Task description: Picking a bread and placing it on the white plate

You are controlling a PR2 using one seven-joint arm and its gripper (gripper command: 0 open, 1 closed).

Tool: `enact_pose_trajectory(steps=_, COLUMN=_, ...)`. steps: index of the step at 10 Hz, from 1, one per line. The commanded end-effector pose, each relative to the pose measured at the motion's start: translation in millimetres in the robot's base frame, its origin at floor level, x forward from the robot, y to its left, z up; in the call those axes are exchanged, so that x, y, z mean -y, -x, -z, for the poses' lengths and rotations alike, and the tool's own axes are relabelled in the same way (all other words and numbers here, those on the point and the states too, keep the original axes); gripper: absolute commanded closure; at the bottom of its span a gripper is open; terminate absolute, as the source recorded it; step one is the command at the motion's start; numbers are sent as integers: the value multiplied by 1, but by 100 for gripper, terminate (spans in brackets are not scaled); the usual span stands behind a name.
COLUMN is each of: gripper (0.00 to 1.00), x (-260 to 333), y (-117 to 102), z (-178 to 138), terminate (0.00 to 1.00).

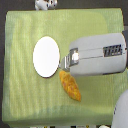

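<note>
Green cloth covers the table (20, 100). Your gripper (64, 63) sits just above the bread's (71, 86) far end, perhaps touching it; whether the pincer is released or clenched cannot be told. The white plate (46, 56) lies just beside the fingertips, toward the exterior view's left. Centre over the bread's thick middle, grip across its width, and lift clear before crossing.

Light green cloth (30, 100) over the table, small brown-and-white object (45, 4) beyond its far edge
</note>
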State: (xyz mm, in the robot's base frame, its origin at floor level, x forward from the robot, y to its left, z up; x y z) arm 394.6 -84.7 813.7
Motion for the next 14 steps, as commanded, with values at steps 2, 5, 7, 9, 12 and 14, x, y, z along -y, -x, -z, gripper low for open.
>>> enact_pose_trajectory(steps=2, gripper=0, x=-34, y=21, z=36, terminate=0)
enact_pose_trajectory(steps=5, gripper=0, x=-37, y=23, z=52, terminate=0)
enact_pose_trajectory(steps=7, gripper=0, x=-31, y=21, z=67, terminate=0)
enact_pose_trajectory(steps=9, gripper=0, x=-24, y=19, z=75, terminate=0)
enact_pose_trajectory(steps=12, gripper=0, x=-25, y=24, z=83, terminate=0)
enact_pose_trajectory(steps=14, gripper=0, x=-36, y=24, z=83, terminate=0)
